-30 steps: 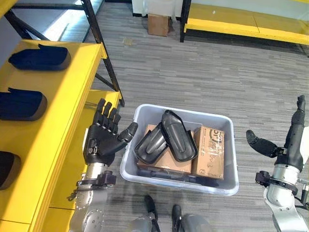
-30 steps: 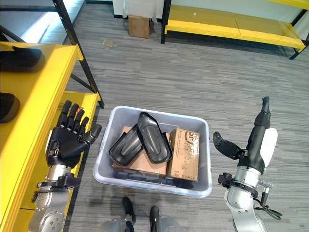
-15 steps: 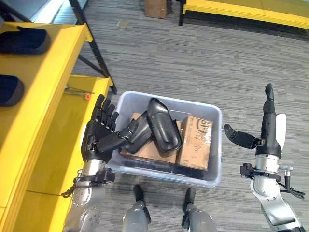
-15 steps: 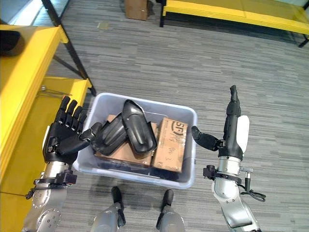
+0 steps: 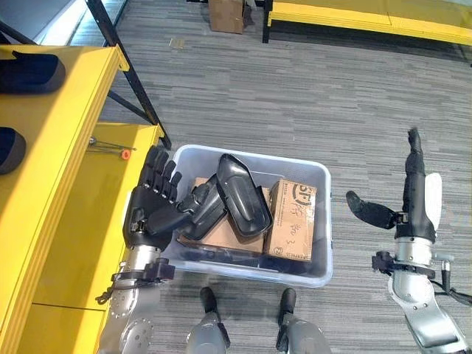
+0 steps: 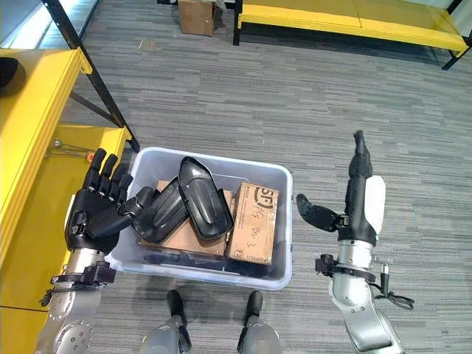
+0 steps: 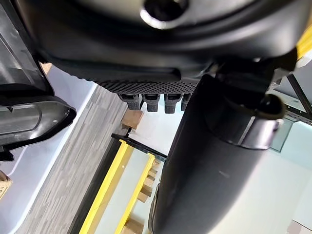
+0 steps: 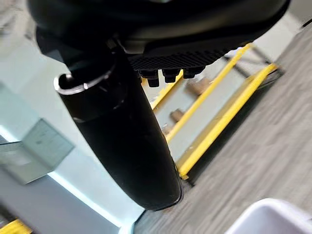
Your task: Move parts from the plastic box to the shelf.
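A pale plastic box (image 5: 321, 221) sits on the floor in front of me. Inside lie two black curved parts (image 5: 242, 195) crossed over each other on cardboard boxes (image 5: 290, 221). My left hand (image 5: 151, 210) hovers at the box's left rim, fingers straight and spread, thumb pointing toward the nearer black part (image 6: 164, 212). My right hand (image 5: 413, 192) stands upright to the right of the box, fingers straight up, thumb out toward the box, holding nothing. The yellow shelf (image 5: 55, 147) runs along the left, with dark parts (image 5: 29, 72) lying on its upper level.
A lower yellow shelf board (image 5: 81, 221) lies between the upper level and the box, with a small orange-tipped tool (image 5: 118, 151) on it. A black shelf post (image 5: 125, 63) stands behind. A cardboard box (image 5: 225, 15) and another yellow rack (image 5: 369, 18) are far back.
The camera has shifted, so the whole scene sits slightly differently. Both hands stay open in nearly the same pose, the left by the box's left rim, the right raised beside the box.
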